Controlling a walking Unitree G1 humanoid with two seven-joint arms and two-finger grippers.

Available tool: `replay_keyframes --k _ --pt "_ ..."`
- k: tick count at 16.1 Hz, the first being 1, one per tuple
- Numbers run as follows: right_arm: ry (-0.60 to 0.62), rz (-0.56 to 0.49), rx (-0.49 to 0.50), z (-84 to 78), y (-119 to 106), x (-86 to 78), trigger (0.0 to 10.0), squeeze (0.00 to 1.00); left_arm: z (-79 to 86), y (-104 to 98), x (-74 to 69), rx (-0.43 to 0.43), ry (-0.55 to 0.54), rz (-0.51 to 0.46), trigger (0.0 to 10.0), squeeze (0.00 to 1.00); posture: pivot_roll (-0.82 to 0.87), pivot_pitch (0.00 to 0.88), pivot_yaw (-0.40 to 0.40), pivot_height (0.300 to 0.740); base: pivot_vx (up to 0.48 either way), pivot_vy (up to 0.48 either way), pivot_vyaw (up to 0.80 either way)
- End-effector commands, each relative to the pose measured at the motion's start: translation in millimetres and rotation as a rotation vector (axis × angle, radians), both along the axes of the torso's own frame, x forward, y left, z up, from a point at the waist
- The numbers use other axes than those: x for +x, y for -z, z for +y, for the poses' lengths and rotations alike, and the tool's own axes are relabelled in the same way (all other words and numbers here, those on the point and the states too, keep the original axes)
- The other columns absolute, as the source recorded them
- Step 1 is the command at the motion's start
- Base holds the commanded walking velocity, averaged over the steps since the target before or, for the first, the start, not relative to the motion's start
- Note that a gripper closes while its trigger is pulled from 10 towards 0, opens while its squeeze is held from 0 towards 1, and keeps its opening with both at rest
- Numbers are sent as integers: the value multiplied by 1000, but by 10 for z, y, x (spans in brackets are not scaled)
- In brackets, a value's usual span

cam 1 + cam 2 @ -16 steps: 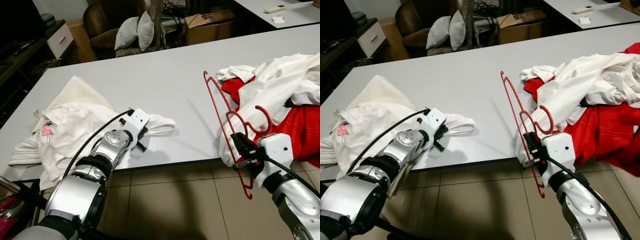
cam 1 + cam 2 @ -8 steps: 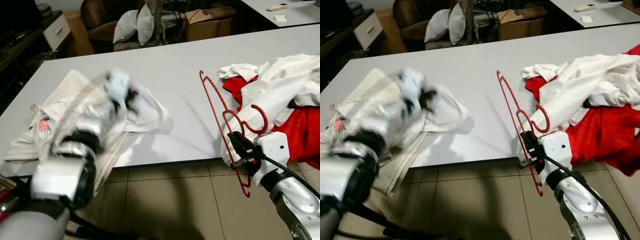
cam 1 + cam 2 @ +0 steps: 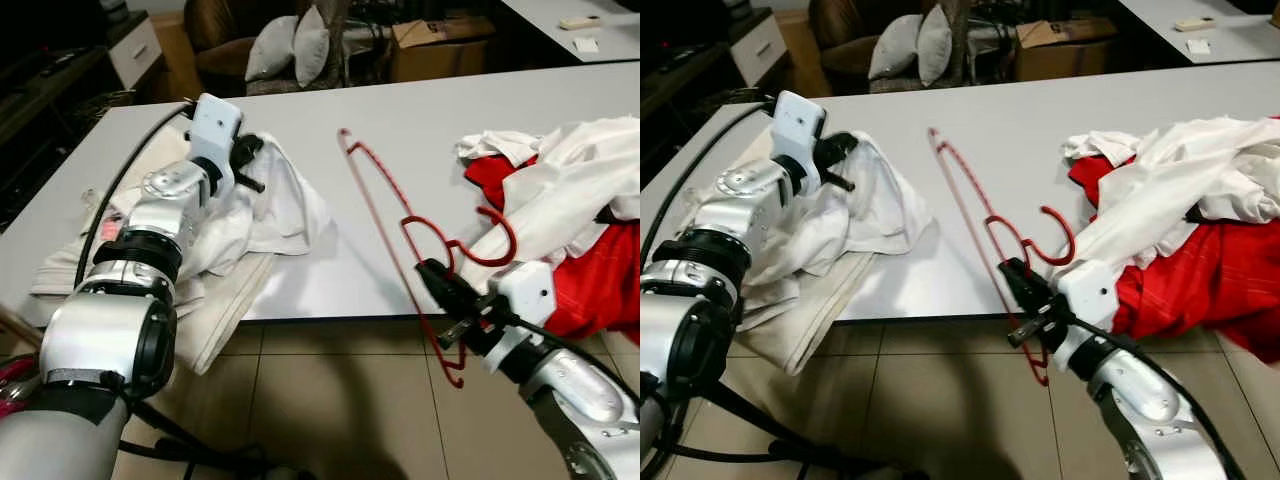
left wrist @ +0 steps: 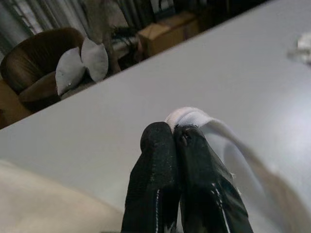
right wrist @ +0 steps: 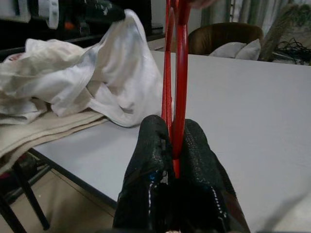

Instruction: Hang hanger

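Observation:
A red wire hanger is held out over the table's front edge, my right gripper shut on its shoulder; its hook curls toward the clothes pile. In the right wrist view the hanger rises between the black fingers. My left gripper is lifted above the table's left side, shut on a fold of a white garment. The left wrist view shows that white cloth edge pinched at the fingertips.
A heap of red and white clothes covers the table's right end. More cream cloth hangs over the front left edge of the grey table. A brown chair with pillows and a cardboard box stand beyond.
My left gripper has pulled the white garment up off the table and toward the left. The right gripper has swung the hanger leftward, tilting it further over the table.

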State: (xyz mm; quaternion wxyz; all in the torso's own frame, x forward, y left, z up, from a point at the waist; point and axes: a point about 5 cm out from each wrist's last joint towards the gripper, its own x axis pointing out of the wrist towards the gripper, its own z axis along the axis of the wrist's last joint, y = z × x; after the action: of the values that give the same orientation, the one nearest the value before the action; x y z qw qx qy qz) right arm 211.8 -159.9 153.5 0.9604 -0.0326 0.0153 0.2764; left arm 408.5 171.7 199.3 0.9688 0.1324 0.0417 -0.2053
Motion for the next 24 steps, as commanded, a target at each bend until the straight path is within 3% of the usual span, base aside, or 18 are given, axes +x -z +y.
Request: replay_keyframes --k 1,5,8,10,11,12,15,19,24 --pt "2 -5 -12 17 6 -2 10000 0 -19 236 -58 58 17 80 0 0 -181 0 145 740 0 0 0" --pt "93 13 -54 -105 62 13 10000 0 -228 676 -202 90 69 204 0 0 -196 0 161 740 0 0 0" --pt "99 11 -57 -117 56 -5 10000 0 -259 733 -222 131 66 199 0 0 -203 0 167 740 0 0 0" --pt "104 12 -59 -113 66 -11 10000 0 -276 744 -227 149 72 193 10000 0 -209 0 170 740 0 0 0" --pt "105 11 -59 -106 64 -11 10000 0 -298 772 -244 177 93 186 10000 129 -209 0 171 740 0 0 0" --pt "105 11 -61 -105 63 -11 10000 0 -329 824 -275 194 127 197 10000 1000 -210 0 171 740 0 0 0" --pt "111 11 -66 -129 62 -16 10000 0 -383 938 -331 212 143 217 10000 1000 -215 0 174 740 0 0 0" --pt "107 10 -71 -120 63 -23 10000 0 -435 985 -356 295 131 148 10000 1000 -224 0 173 740 0 0 0" --pt "105 8 -75 -124 53 -20 10000 0 -501 1080 -403 363 138 141 10000 1000 -231 0 169 740 0 0 0"
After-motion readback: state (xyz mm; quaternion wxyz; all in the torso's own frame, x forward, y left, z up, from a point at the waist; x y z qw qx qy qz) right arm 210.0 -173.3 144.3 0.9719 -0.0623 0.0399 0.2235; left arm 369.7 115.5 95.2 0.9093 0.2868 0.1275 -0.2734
